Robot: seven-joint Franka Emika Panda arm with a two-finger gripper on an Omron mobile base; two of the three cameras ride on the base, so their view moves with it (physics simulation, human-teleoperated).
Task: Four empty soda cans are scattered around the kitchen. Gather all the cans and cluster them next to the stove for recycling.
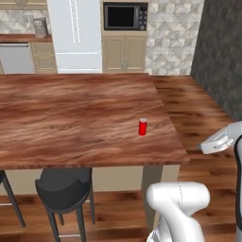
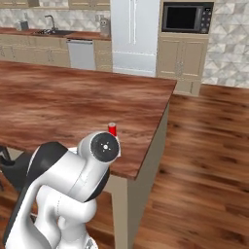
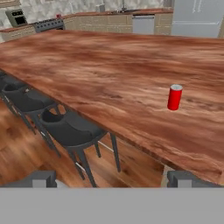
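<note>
One red soda can (image 1: 142,127) stands upright on the wood tabletop (image 1: 71,118), near the front-right corner, set in a bit from both the front edge & the right edge. In right base view the same can (image 2: 112,129) sits just behind the arm's round joint, partly covered by it. In hand view the can (image 3: 174,97) is right of centre, nothing touching it, bare wood all round.

Fingers (image 3: 112,180): two dark tips low in hand view, spread as wide as they go, holding nothing, well short of the can & out over the floor below the tabletop's front edge.

Edges/room: tabletop's right edge drops to open wood floor (image 1: 198,113), wide free strip between it & the dark wall at right. Front edge overhangs stools (image 3: 70,131); hand view shows 3 dark seats in a row along that edge. Left base view shows 1 stool (image 1: 64,189) fully, plus a leg of another at far left.

Far side, counted: 1 white fridge (image 1: 75,33), 1 microwave (image 1: 125,16) over cabinets, 1 dishwasher (image 2: 81,53), 1 sink w/ faucet (image 2: 51,29) on the back counter. In hand view a stove (image 3: 48,24) shows at top left, far from the can, too small for detail.

Cans in sight: 1.
</note>
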